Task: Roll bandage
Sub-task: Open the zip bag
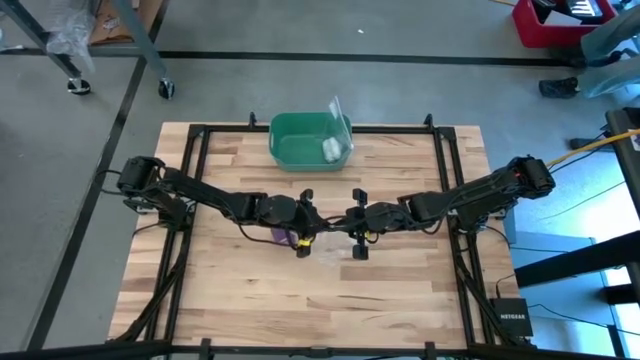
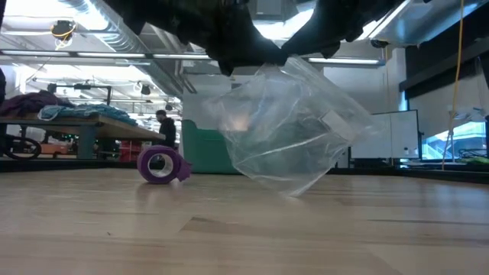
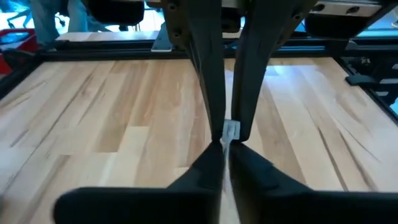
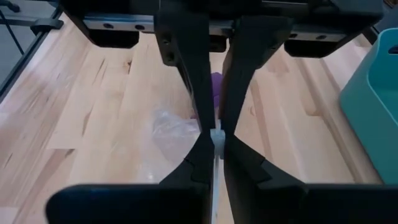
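left gripper (image 3: 227, 138): fingers pinched tight on the edge of a clear plastic bag (image 2: 294, 130); right gripper (image 4: 214, 138): fingers pinched tight on the same bag; bag hangs in the air between them, mid table | bandage (image 2: 161, 164): purple roll lying on the wooden table (image 1: 400, 290), left of the bag | green bin (image 1: 305, 140): far side

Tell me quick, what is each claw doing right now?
Left gripper: shut on the top edge of the clear plastic bag.
Right gripper: shut on the same bag's edge, holding it off the table.
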Controlling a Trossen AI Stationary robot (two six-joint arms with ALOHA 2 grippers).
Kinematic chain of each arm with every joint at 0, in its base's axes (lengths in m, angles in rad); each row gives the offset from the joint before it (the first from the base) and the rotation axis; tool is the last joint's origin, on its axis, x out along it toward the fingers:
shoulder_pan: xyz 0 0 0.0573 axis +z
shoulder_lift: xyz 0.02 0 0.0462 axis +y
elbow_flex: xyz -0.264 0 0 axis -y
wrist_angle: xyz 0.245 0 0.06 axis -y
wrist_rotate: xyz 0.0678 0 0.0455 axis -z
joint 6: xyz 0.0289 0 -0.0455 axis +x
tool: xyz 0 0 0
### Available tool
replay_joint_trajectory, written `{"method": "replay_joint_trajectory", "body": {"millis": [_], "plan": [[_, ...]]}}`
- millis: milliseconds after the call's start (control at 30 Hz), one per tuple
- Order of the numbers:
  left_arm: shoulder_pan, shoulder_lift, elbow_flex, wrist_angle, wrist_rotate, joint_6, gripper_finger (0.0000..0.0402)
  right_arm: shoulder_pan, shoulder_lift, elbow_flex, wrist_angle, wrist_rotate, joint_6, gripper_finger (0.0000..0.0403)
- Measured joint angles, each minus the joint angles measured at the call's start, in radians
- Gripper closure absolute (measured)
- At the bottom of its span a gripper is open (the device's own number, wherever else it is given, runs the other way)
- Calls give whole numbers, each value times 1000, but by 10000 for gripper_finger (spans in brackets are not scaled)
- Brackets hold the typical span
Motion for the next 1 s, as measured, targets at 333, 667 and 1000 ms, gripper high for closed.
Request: {"method": "replay_joint_trajectory", "body": {"millis": [333, 667, 1000], "plan": [[-17, -14, -1, 3, -50, 57, 401, 0, -1, 0, -83, -5, 37, 377], [-22, -60, 0, -24, -51, 27, 401, 1, 17, -79, -104, -52, 108, 377], [9, 13, 0, -41, 57, -207, 400, 1, 15, -60, -25, -54, 82, 377]]}}
